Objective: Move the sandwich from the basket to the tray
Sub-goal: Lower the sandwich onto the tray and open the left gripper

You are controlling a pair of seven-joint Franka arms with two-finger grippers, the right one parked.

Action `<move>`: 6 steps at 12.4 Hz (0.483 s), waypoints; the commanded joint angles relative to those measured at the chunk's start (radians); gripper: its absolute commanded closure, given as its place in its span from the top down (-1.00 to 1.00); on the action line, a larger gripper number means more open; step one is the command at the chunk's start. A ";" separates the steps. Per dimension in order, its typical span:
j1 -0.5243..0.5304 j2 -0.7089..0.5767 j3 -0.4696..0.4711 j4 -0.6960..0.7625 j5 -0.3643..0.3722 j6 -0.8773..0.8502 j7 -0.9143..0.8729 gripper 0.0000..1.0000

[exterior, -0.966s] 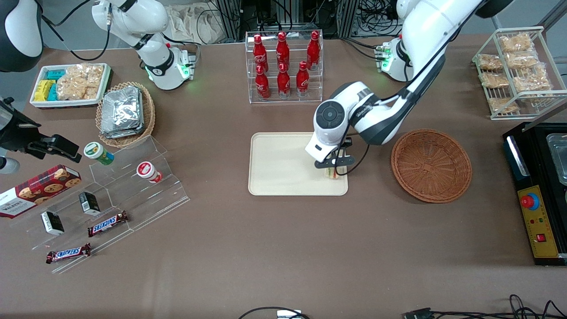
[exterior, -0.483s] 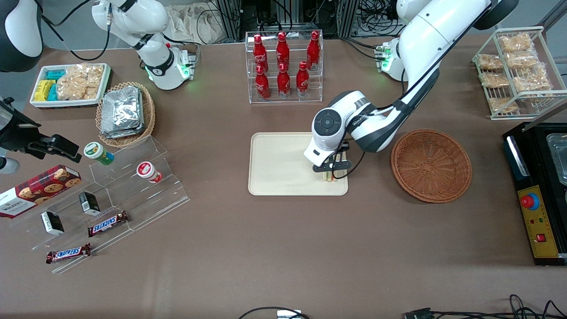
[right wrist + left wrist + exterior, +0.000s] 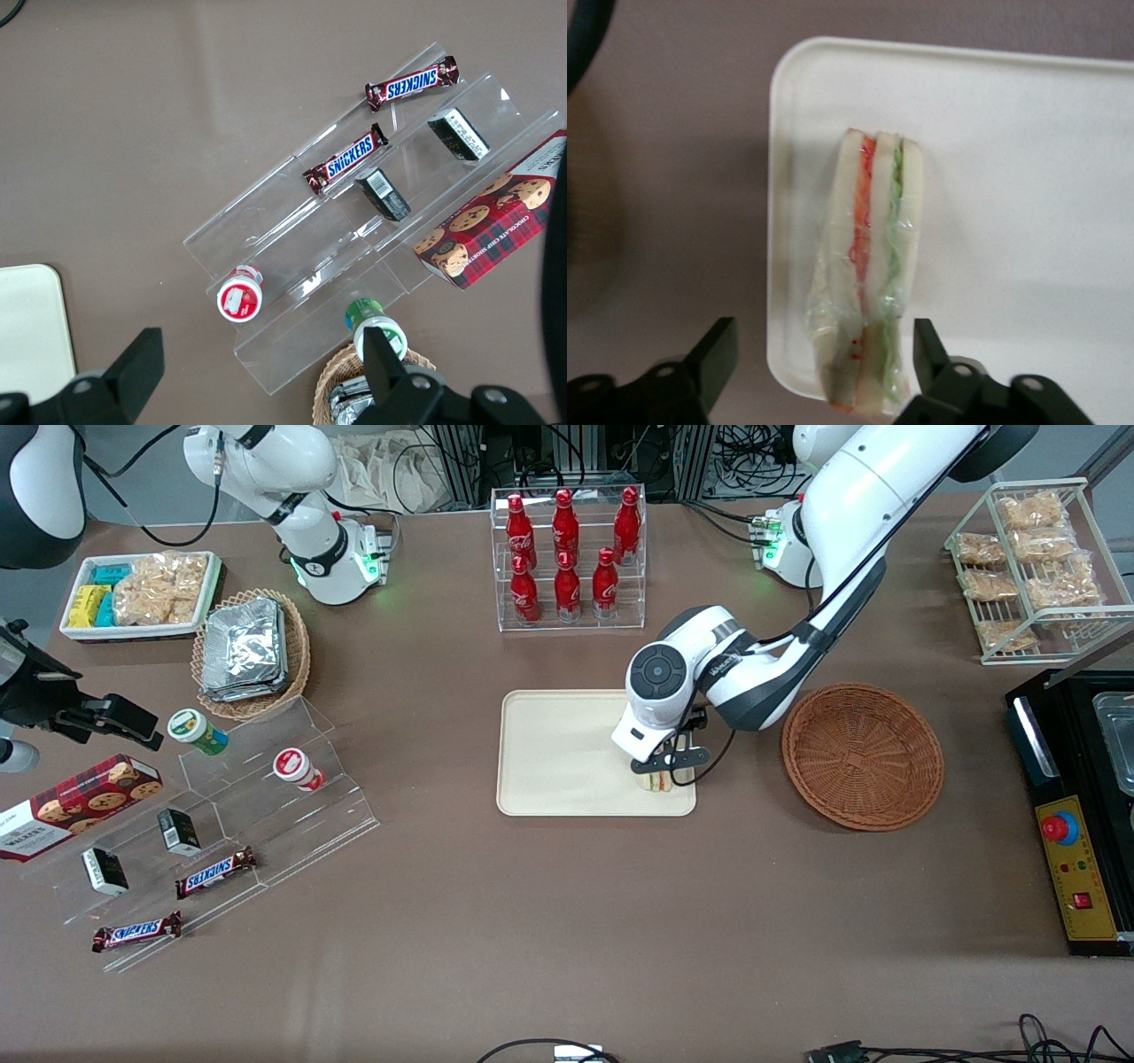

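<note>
The sandwich [image 3: 657, 781], a plastic-wrapped white-bread wedge with red and green filling [image 3: 873, 274], rests on the cream tray [image 3: 558, 753] at the corner nearest the basket and the front camera. In the left wrist view one end of it reaches the tray's rim [image 3: 775, 266]. My left gripper [image 3: 663, 771] hovers just above it, open. Its black fingers [image 3: 718, 350] stand on either side of the sandwich with gaps, so neither touches it [image 3: 824, 345]. The round reddish-brown basket [image 3: 862, 755] sits beside the tray toward the working arm's end, with nothing in it.
An acrylic rack of red cola bottles [image 3: 567, 558] stands farther from the front camera than the tray. A black control box [image 3: 1076, 797] is toward the working arm's end. A tan basket of foil packets [image 3: 250, 651] and an acrylic snack stand [image 3: 213, 815] lie toward the parked arm's end.
The gripper and the sandwich stayed over the tray's corner. The basket and tray have not moved.
</note>
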 commanded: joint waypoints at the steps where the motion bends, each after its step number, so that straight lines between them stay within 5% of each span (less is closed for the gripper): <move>1: 0.054 -0.177 -0.022 0.007 -0.115 -0.083 0.007 1.00; 3: 0.083 -0.296 -0.005 0.054 -0.196 -0.214 0.147 1.00; 6: 0.096 -0.473 0.148 0.050 -0.281 -0.337 0.291 1.00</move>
